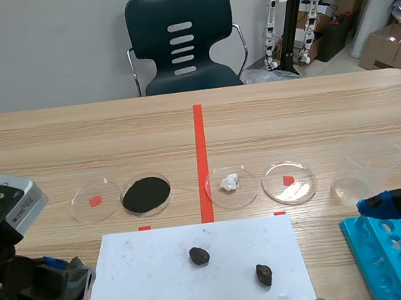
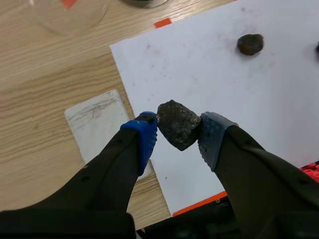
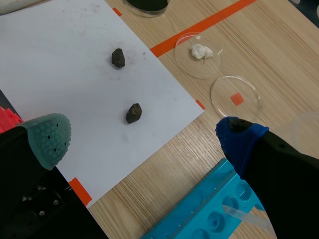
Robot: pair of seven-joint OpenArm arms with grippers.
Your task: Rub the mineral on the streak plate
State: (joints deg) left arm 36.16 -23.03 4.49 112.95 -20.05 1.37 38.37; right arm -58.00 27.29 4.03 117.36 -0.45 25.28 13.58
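In the left wrist view my left gripper is shut on a dark rough mineral, held above the edge of the white paper sheet. A white streak plate with faint grey marks lies on the wood just beside the sheet, under my blue-padded finger. Two more dark minerals rest on the sheet. My right gripper stands open above the sheet's right edge, with nothing between its fingers. In the scene view the left arm sits low at the sheet's left corner.
Several petri dishes line the table behind the sheet: an empty one, one with black powder, one with a white lump, another empty. A clear beaker and a blue tube rack stand right.
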